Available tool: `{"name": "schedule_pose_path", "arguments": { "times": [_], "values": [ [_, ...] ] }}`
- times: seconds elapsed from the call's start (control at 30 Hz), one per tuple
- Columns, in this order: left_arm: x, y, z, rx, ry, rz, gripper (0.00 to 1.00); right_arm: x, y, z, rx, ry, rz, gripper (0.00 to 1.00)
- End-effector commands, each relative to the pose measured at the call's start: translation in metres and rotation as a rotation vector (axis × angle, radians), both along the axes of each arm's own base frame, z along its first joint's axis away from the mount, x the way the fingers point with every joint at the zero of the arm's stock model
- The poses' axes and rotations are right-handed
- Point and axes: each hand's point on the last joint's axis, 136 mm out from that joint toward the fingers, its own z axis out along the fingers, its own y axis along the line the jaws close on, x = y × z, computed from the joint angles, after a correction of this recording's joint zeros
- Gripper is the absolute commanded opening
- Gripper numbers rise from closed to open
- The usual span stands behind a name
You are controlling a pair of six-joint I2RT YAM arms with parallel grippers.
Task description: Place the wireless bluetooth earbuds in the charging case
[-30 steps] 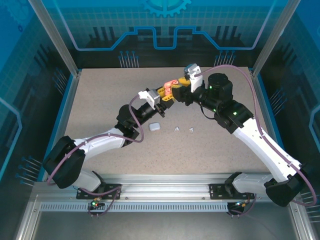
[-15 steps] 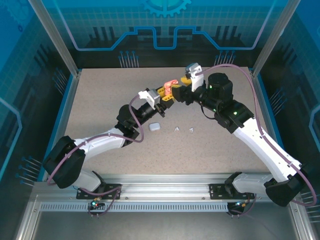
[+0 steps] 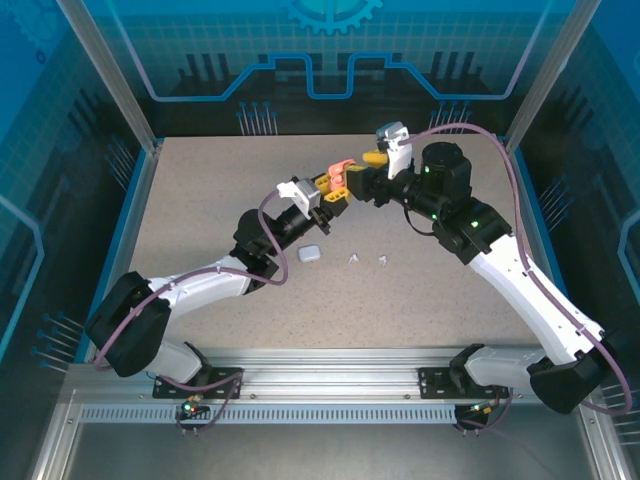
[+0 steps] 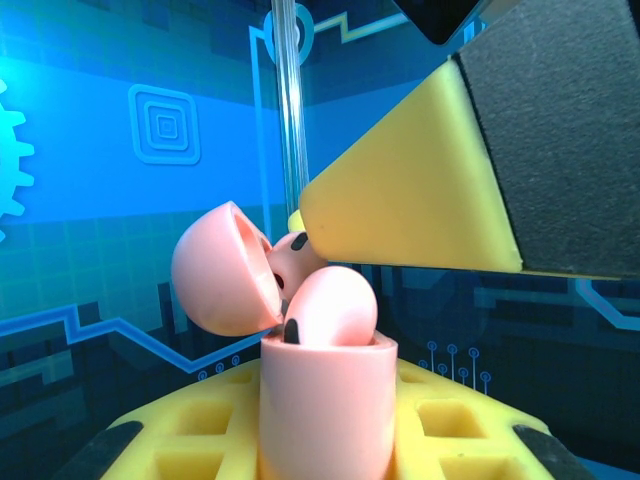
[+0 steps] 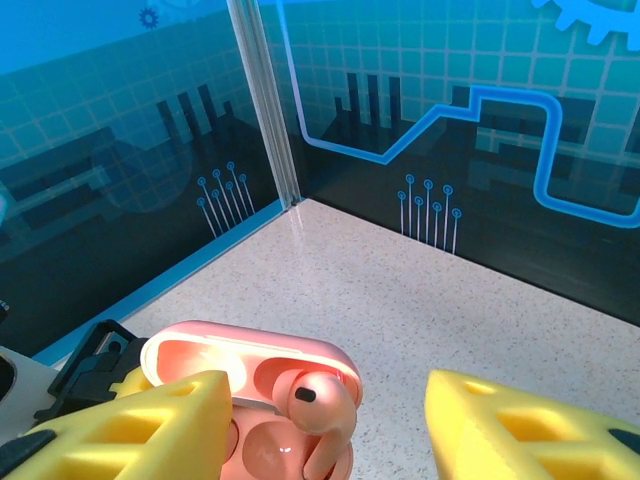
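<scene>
Left gripper point(image 3: 328, 190) is clamped on the pink case point(image 3: 341, 170), held up off the table point(image 3: 200, 200) with the lid swung open. A pink earbud point(image 5: 318, 398) sits in it, poking up out of its socket. Right gripper point(image 3: 365, 170) is right at the case, jaws apart, one finger on either side of that earbud and gripping nothing. Down on the table, the white case point(image 3: 309, 254) lies near two white earbuds point(image 3: 352, 258).

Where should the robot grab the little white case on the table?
Probably pinch the white case across its narrower width, coming straight down from above: it lies flat on the table, low and rounded, so its sides are easiest to reach.
</scene>
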Motion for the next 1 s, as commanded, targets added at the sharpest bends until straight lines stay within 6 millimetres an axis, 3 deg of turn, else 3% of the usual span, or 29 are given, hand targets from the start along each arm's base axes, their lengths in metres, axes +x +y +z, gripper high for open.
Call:
{"name": "schedule_pose_path", "arguments": {
  "times": [0.0,0.4,0.57,0.8,0.97],
  "values": [
    [-0.002,-0.002,0.0,-0.019,0.002,-0.008,0.0,-0.003,-0.003,0.024,0.074,-0.022,0.019,0.55],
    [-0.003,-0.001,-0.001,-0.018,0.003,-0.007,0.0,-0.001,-0.003,0.031,0.149,0.025,0.047,0.55],
    [-0.003,0.0,-0.001,-0.018,-0.001,-0.006,0.0,0.005,-0.017,0.037,0.2,0.053,-0.008,0.54],
    [-0.008,-0.002,0.001,-0.001,-0.024,-0.02,0.0,0.029,-0.044,0.026,0.209,0.18,-0.133,0.41],
    [-0.01,-0.002,0.002,0.006,-0.037,-0.024,0.0,0.032,-0.041,0.015,0.2,0.255,-0.112,0.35]
  ]
}}
